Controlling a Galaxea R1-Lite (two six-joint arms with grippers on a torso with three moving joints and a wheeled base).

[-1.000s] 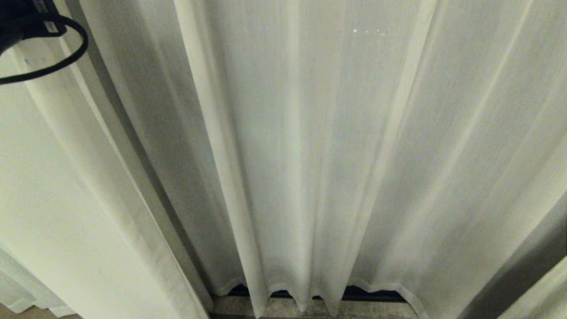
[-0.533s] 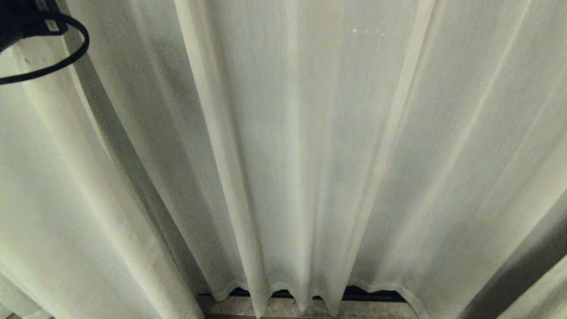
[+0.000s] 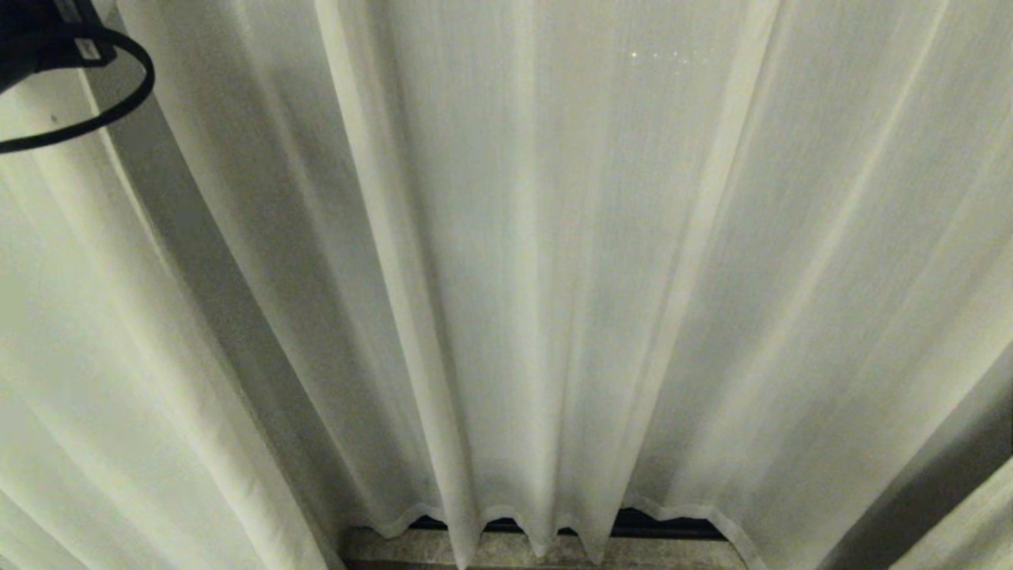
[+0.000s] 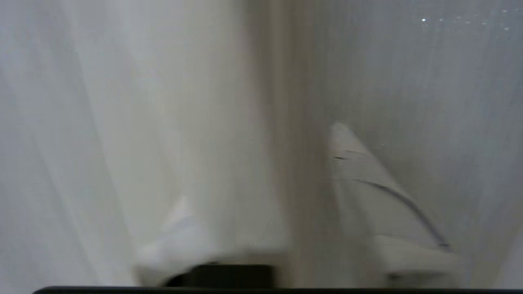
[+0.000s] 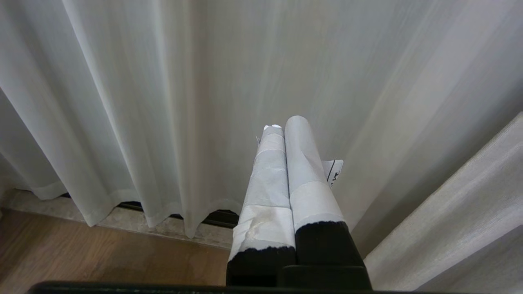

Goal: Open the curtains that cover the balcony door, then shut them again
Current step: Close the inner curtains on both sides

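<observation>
Two claws face my curtains (image 3: 554,277): left claw (image 4: 261,196) parted astride a fold, right claw (image 5: 282,126) pressed together, tag writing unreadable.

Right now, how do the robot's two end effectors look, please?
The right end effector has two long rounded fingers wrapped in pale grey tape over black bases, with a small printed tag. The left end effector shows similar pale taped fingers, blurred. A black cable loop hangs nearby.
</observation>
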